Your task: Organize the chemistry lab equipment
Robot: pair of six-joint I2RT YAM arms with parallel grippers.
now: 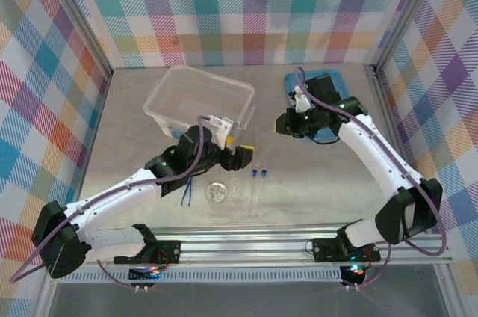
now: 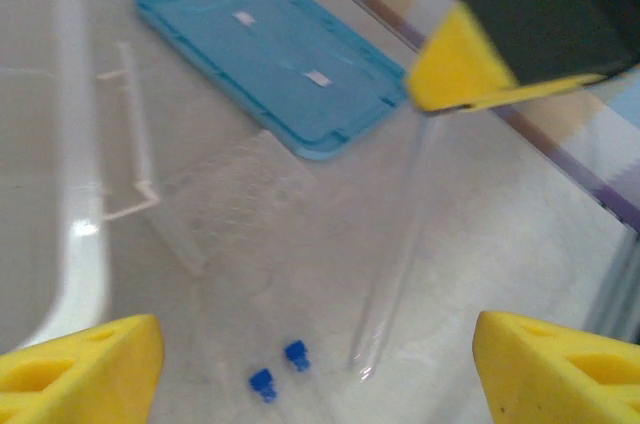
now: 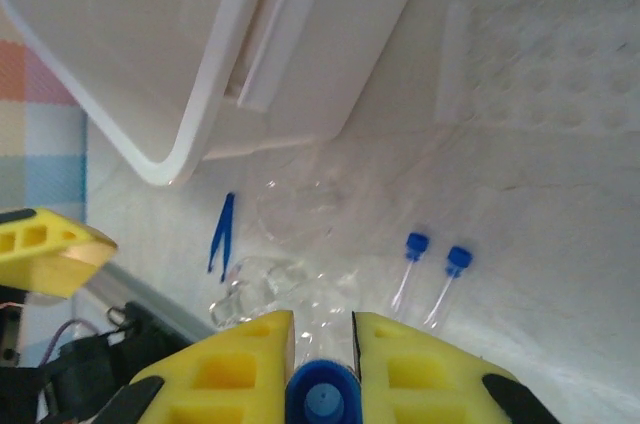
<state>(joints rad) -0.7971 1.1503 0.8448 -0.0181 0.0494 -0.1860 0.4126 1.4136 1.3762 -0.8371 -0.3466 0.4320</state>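
My right gripper (image 3: 322, 332) is shut on a clear tube with a blue cap (image 3: 322, 399). In the left wrist view that tube (image 2: 395, 264) hangs slanted from the right gripper's yellow finger (image 2: 465, 74), its tip well above the table. My left gripper (image 2: 320, 374) stands open around the tip without touching it. Two more blue-capped tubes (image 1: 258, 175) lie on the table in front of the arms. Dark blue tweezers (image 1: 187, 191), a round glass dish (image 1: 216, 194) and a tiny clear cup (image 1: 235, 186) lie just left of them.
The translucent plastic box (image 1: 198, 100) stands at the back left, close behind the left gripper (image 1: 243, 149). The flat blue lid (image 2: 270, 54) lies at the back right, partly under the right arm. A clear dimpled rack (image 2: 230, 194) lies between box and lid.
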